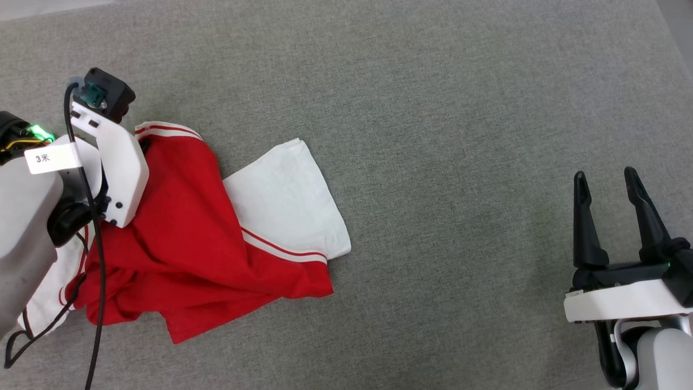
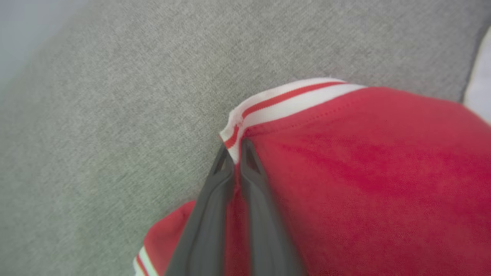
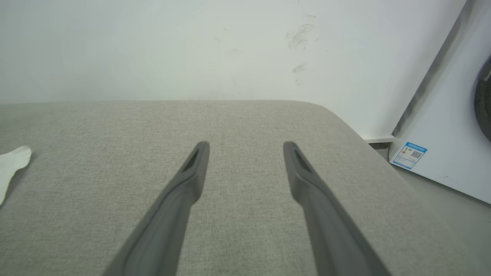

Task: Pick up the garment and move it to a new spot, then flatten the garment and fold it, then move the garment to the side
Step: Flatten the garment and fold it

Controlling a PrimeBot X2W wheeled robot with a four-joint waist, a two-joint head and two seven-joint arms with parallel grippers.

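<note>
1. Surface (image 1: 433, 108): grey woven fabric, padded, with a rounded far corner; the garment lies on it.
2. Wall (image 3: 191, 50): pale and scuffed, behind the surface.
3. Appliance (image 3: 452, 126): white, off the surface's far corner (a dark round part shows at the picture's edge).
4. Garment (image 1: 184, 238): red and crumpled, at the left of the surface in the head view. One white sleeve (image 1: 287, 200) is spread flat at its right side, and striped trim (image 2: 284, 99) runs along its upper edge.
5. Right gripper (image 1: 605, 173): fingers wide apart, holding nothing, at the lower right, well apart from the garment.
6. Left gripper (image 2: 234, 147): fingers pressed together on the striped trim at the garment's edge. A black cable (image 1: 100, 281) trails over the red cloth.
7. Sticker (image 3: 409, 155): blue and white, at the appliance's lower corner.
</note>
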